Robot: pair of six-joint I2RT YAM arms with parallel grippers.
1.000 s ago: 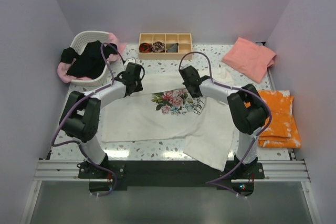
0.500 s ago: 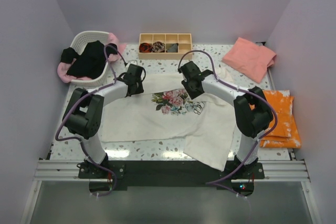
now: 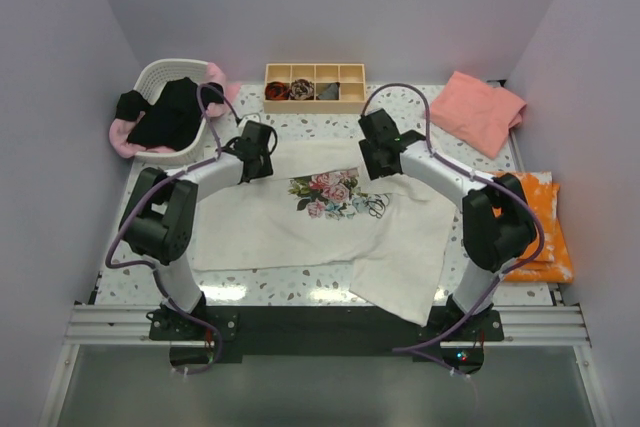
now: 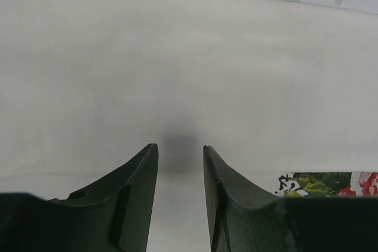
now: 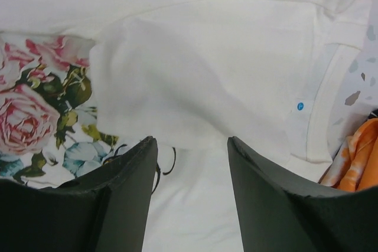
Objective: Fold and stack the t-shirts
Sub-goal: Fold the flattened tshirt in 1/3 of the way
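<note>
Far side already folded over, as I read it: cream-white tee (image 3: 260, 222) lies flat on the counter (image 3: 300, 282), rose print (image 3: 335, 195) facing up, neck toward the right side. One fold done already by the look of it. One part of the cloth runs out toward the near edge on the right.

- Left hand (image 4: 179, 149): low over plain cloth on the far half of the tee, left of the print. Fingers slightly apart, narrow gap, nothing between them.
- Right hand (image 5: 192, 141): over the cloth between the print and the collar (image 5: 322, 128). Fingers about half open, nothing held.

Other tees:
- Salmon tee (image 3: 475, 109) sits loosely folded at the far right corner.
- Black tee (image 3: 170, 112) and a light pink one (image 3: 120, 137) are piled in the white basket (image 3: 175, 64), far left.
- Orange cloth (image 3: 535, 217) sits off the right edge.
- Divided wooden tray (image 3: 315, 104) at the back holds dark rolled bundles, not part of this job.

Next move, my call: both hands drop, pinch the far edge at matching points, then lift and carry it over toward the near side together. Uneven grabs will skew the fold.

Writing: small blue tag (image 5: 300, 106) inside the collar, too small to read. Black script under the print, partly behind the right fingers, not legible.
</note>
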